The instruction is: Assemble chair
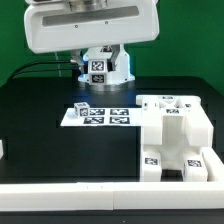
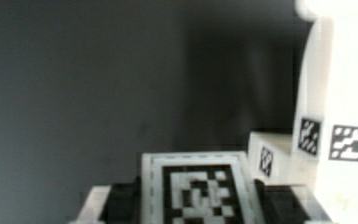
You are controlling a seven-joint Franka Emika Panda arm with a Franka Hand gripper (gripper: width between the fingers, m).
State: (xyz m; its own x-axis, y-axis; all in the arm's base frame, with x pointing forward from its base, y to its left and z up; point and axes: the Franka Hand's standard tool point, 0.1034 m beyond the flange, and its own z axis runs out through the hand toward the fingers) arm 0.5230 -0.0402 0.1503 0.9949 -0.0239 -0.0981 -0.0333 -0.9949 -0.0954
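Observation:
My gripper (image 1: 99, 72) hangs at the back of the table, beyond the marker board. It is shut on a white chair piece (image 2: 204, 188) with a black-and-white tag, which sits between the two fingers (image 2: 108, 203). The same piece shows in the exterior view (image 1: 98, 67). A group of white chair parts (image 1: 176, 122) stands at the exterior view's right, with more tagged parts (image 1: 178, 164) in front of it. In the wrist view, white tagged parts (image 2: 329, 138) show beside the held piece. A small tagged block (image 1: 81, 108) sits at the marker board's left end.
The marker board (image 1: 102, 118) lies flat on the black table, in front of the gripper. A white rim (image 1: 70, 186) runs along the table's front edge. The big white arm (image 1: 90, 25) fills the top of the exterior view. A green wall stands behind.

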